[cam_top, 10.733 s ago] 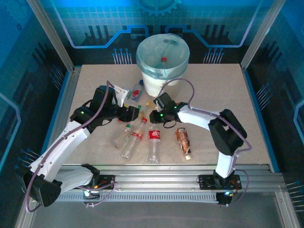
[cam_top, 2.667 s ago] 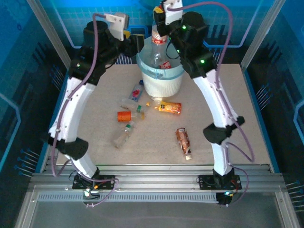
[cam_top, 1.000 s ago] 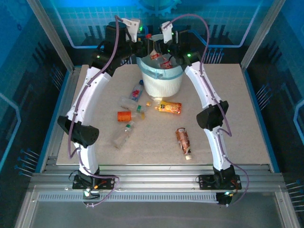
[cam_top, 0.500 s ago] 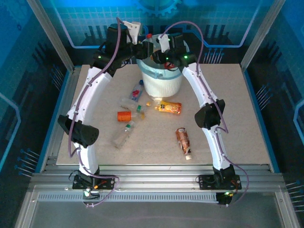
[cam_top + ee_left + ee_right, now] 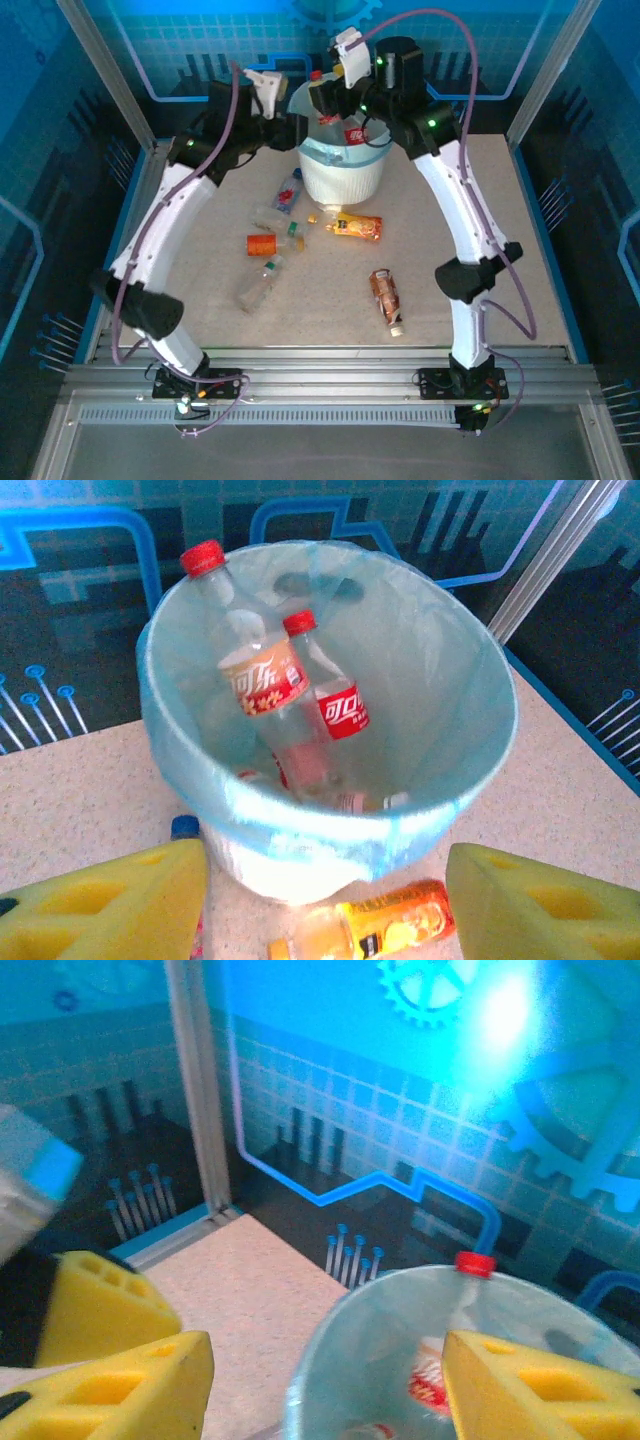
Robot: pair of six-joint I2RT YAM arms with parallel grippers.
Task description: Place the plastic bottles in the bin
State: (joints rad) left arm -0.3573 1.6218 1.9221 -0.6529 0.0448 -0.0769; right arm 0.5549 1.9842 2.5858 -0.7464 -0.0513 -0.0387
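Left wrist view: the left gripper (image 5: 320,905) is hanging with its yellow fingers (image 5: 100,900) spread wide and nothing in them, so it's fully let go.
Bin (image 5: 500,715): it's sitting right past the fingertips, pretty much centred between them, with the blue liner folding over the rim.
Inside the bin: two red-capped bottles are leaning caps-up and touching. The pink-label one (image 5: 262,683) is poking its cap over the far rim and the red-label one (image 5: 340,710) is leaning against it. More stuff is lying at the bottom, too blurry to call.
Orange bottle (image 5: 390,930): it's lying on the table just outside the bin, between the fingers and nearer the one on the right of the view.
Blue cap (image 5: 184,827): it's peeking out just above the other finger's tip, right at the bin's foot.
Right wrist view: the right gripper (image 5: 320,1390) is gaping open too, holding nothing. The bin is showing between its fingers, with a red cap (image 5: 474,1263) sticking up over the rim.
Top view: both grippers are hovering at the bin's rim. The loose bottles, the brown one (image 5: 386,296) included, are lying on the table (image 5: 480,220) well short of either set of fingers.
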